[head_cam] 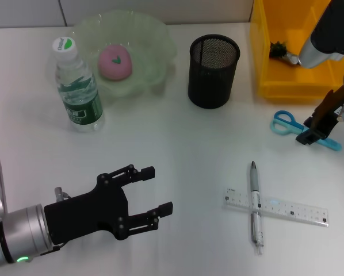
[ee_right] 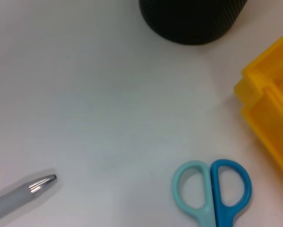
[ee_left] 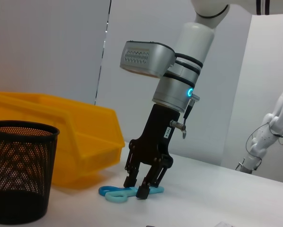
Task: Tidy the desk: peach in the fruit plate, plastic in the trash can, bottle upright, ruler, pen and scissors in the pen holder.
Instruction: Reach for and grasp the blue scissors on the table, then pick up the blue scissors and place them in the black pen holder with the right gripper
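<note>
Beside yellow bin (head_cam: 287, 86), right hand (head_cam: 311, 135) over scissors (head_cam: 284, 122)

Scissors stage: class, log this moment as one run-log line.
right pincer: at scissors, fingers straddling | left pincer: open, idle | pen holder: nearby

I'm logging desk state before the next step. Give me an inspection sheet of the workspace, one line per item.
Surface: white desk, bare between items.
Job's things: peach in fruit plate; bottle upright; mesh pen holder; scissors, pen lying across ruler, all on the desk.
Clutter: yellow bin with a small dark item inside.
End effectors: left end effector open above the desk; right end effector down at the scissors, fingers astride the blades.
Cables: thin wire beside right wrist.
Surroundings: white humanoid figure by the wall.
</note>
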Controlling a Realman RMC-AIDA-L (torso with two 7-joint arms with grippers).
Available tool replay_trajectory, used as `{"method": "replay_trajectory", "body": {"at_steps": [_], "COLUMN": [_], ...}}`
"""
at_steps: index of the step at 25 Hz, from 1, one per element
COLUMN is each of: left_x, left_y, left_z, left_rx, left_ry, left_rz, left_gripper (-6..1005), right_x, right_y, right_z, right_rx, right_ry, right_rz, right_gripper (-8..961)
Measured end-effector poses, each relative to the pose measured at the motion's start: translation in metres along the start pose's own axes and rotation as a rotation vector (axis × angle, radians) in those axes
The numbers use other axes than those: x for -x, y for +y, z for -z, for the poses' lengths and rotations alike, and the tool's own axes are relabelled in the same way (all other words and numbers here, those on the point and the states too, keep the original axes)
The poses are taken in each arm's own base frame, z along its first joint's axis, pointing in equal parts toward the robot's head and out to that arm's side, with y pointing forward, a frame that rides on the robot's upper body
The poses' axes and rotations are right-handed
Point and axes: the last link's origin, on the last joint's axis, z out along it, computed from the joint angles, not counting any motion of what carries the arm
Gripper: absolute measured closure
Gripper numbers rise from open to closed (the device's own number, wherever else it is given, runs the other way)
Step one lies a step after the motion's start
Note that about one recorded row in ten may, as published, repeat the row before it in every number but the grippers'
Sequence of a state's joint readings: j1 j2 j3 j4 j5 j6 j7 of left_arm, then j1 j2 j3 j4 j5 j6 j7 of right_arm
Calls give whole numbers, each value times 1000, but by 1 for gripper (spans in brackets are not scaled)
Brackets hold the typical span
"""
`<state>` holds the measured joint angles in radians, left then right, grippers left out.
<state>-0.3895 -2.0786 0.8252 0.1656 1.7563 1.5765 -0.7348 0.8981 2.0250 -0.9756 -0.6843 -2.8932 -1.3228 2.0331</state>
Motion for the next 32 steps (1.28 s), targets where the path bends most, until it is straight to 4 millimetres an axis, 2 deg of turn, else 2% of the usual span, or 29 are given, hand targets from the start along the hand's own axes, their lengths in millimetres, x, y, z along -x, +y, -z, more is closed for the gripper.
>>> {"method": "replay_trajectory", "body": {"at_steps": [13, 18, 32], "left_x": [-2, -3, -4], "left_y": [-1, -2, -3], "left_z": [-1, -1, 0], "left_rx": [3, -4, -6], "left_ry": [5, 11, 14], "left_rz": [2, 0, 2], "left_gripper": [215, 215, 215], "right_x": [-1, 0, 3], "right_y": [0, -2, -1], "right_z": [0, 2, 5], "right_rx": [0, -7, 0], "right_ry": [2, -4, -15], "right_rz": [0, 1, 21], "right_gripper": [613, 745, 739]}}
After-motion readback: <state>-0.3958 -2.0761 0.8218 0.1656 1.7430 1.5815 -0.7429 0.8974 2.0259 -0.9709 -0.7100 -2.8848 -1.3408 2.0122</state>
